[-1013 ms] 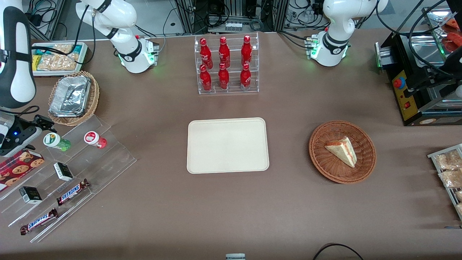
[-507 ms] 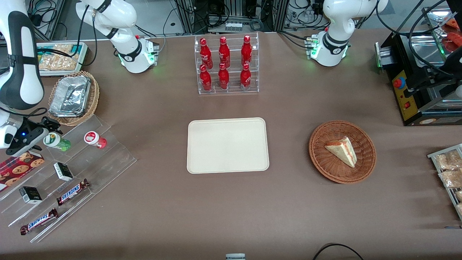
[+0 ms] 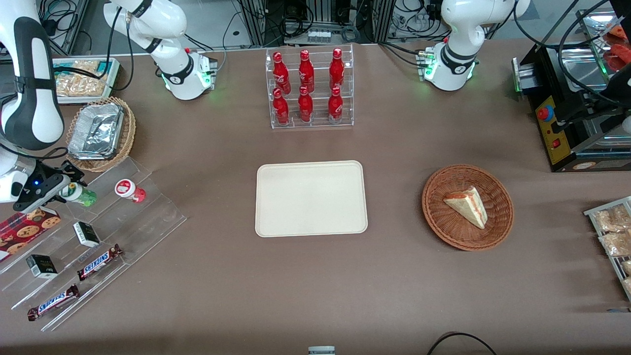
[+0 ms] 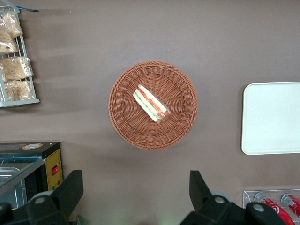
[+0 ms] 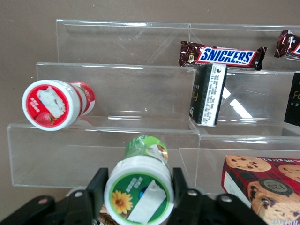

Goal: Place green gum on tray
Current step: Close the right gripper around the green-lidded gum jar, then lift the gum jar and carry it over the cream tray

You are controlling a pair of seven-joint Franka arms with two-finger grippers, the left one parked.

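Observation:
The green gum [image 3: 85,197] lies on its side on the upper step of a clear stepped rack [image 3: 153,217], its white lid with the green-and-yellow mark [image 5: 138,197] facing my wrist camera. My right gripper [image 3: 65,190] [image 5: 140,179] is at that lid, one black finger [image 5: 101,183] at each side, closing on it. The bottle still rests on the rack. The beige tray [image 3: 310,198] lies flat at the table's middle with nothing on it, well off toward the parked arm from the rack.
A red gum bottle [image 3: 130,190] [image 5: 51,104] lies beside the green one on the next step. Lower steps hold black boxes [image 5: 208,93] and Snickers bars [image 3: 98,262]; a cookie box [image 5: 262,183] shares the green gum's step. A wicker basket with foil trays [image 3: 101,133] stands close by.
My right gripper has moved down to the green gum and now covers its lid. The bottle itself has not shifted.

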